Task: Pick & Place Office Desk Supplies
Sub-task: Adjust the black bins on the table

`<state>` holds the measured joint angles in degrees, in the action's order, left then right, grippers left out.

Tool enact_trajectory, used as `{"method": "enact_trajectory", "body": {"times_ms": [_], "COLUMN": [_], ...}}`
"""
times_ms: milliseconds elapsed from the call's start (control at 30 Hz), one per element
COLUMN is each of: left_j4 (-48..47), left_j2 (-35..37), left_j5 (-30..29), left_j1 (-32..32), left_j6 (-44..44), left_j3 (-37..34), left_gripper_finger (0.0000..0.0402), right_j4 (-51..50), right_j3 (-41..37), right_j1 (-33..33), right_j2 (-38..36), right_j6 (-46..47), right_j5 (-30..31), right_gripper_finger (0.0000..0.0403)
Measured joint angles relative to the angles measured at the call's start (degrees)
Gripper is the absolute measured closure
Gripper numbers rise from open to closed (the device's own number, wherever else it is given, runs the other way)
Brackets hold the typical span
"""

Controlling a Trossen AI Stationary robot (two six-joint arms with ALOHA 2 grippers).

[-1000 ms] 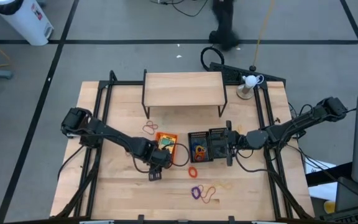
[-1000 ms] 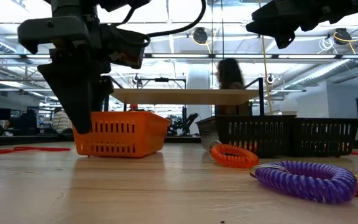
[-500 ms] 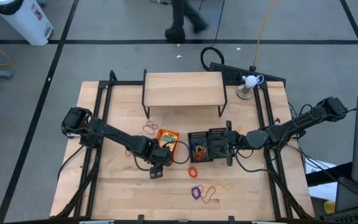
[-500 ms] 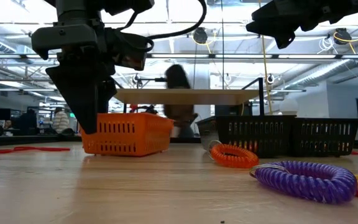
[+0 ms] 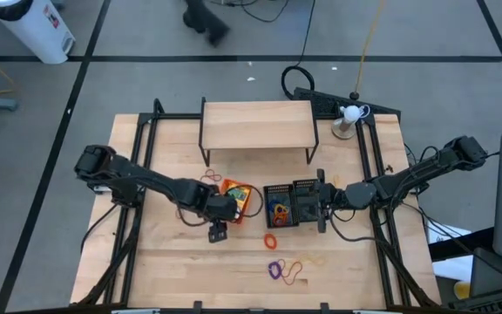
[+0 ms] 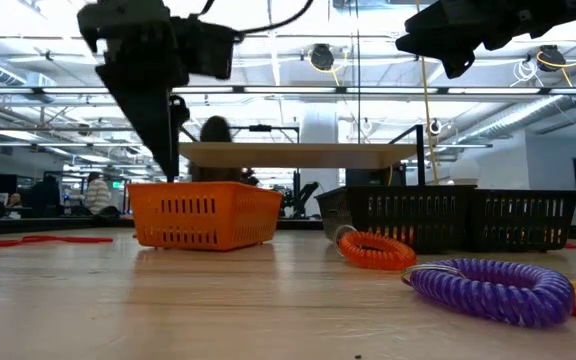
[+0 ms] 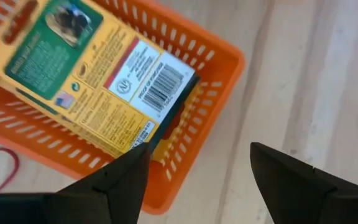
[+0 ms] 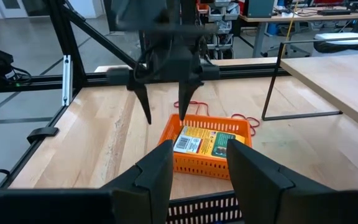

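Note:
The orange tray [image 5: 248, 206] stands on the table left of the two black mesh trays [image 5: 276, 189] [image 5: 306, 186]. Yellow-and-green crayon boxes [image 7: 98, 81] lie flat inside the orange tray. My left gripper [image 7: 197, 183] hangs open above the tray's near corner, fingers pointing down, holding nothing. In the low view it [image 6: 171, 165] is clear of the tray rim [image 6: 203, 190]. My right gripper [image 8: 197, 171] waits open over the right side of the black mesh trays [image 6: 448, 215]. Coiled bands lie on the near table: orange [image 6: 376, 250], purple [image 6: 493, 285], yellow [image 5: 312, 260].
The wooden shelf riser [image 5: 255, 124] stands toward the far edge behind the trays. Red band loops [image 5: 209, 180] lie left of the orange tray. Dark frame rails [image 5: 138, 174] run along both table sides. Bare wood lies toward the near-left. A person walks beyond the table.
My left gripper has risen from beside the orange tray's near side to above its rim and moved a little toward the far edge, staying open. The right arm has kept still. A person has walked across the room behind the table.

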<state>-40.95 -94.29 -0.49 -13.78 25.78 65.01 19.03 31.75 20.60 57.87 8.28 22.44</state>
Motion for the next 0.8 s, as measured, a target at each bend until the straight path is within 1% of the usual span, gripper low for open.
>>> {"method": "enact_trajectory", "body": {"times_ms": [200,300,400,467,667,800], "left_j4": [3.7,10.4,18.7,21.6,24.1,26.1], "left_j2": [3.0,2.4,0.3,-1.0,-3.0,-2.9], "left_j5": [0.0,1.1,4.1,5.5,4.6,4.5], "left_j1": [0.1,0.1,0.2,0.6,2.8,3.7], "left_j6": [-0.6,-3.0,-6.2,-7.3,-9.0,-9.2], "left_j3": [0.0,0.0,0.0,0.0,0.0,0.0], "left_gripper_finger": [0.0124,0.0124,0.0124,0.0124,0.0124,0.0124], "right_j4": [0.0,0.3,0.7,1.0,2.8,1.7], "right_j3": [0.0,0.0,0.0,0.0,0.0,0.0], "right_j1": [0.0,0.0,0.0,0.0,0.0,0.0], "right_j2": [0.0,0.0,0.0,0.0,-0.7,-1.9], "right_j6": [-0.2,-0.3,-0.6,-0.7,-3.1,-3.4], "right_j5": [0.0,0.0,0.0,0.0,0.1,0.0], "right_gripper_finger": [0.0264,0.0264,0.0264,0.0264,0.0264,0.0264]}}
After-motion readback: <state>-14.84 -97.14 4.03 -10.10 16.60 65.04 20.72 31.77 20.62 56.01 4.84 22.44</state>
